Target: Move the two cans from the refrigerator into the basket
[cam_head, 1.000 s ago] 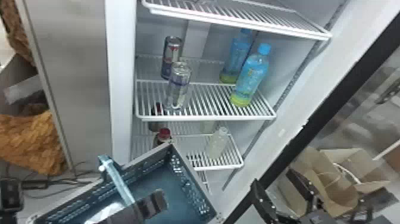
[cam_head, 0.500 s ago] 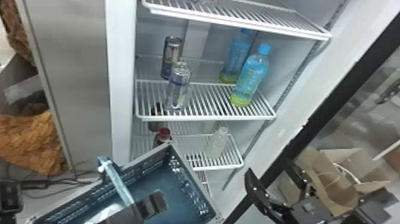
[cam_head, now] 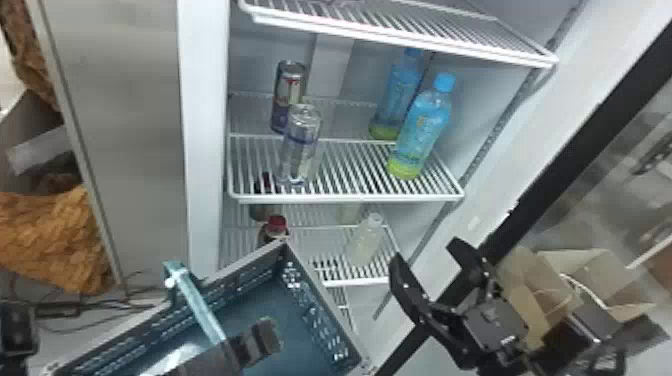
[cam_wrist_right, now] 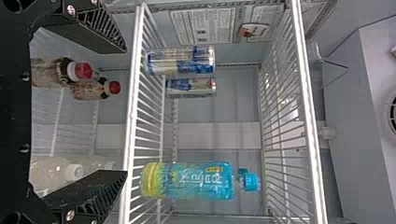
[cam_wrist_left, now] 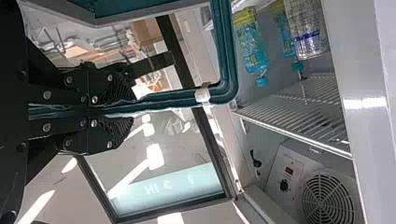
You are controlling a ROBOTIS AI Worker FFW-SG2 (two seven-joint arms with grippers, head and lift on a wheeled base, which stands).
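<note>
1. An open refrigerator (cam_head: 206, 100) fills the background, with a cardboard box (cam_head: 525, 290) off to the right.
2. Both slim cans, front can (cam_head: 300, 145) and rear can (cam_head: 288, 97), stand upright on a wire shelf (cam_head: 345, 198), beside two blue-capped bottles (cam_head: 422, 125).
3. Left gripper (cam_head: 260, 341): closed around the teal handle (cam_head: 197, 300) of the basket (cam_head: 325, 305).
4. Right gripper (cam_head: 427, 254): fingers spread wide, empty, near the shelves.

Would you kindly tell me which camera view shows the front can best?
The right wrist view: it shows the front can side-on, whole and unobstructed. The head view shows it from above, overlapping the back can; the left wrist view cuts off its base.
</note>
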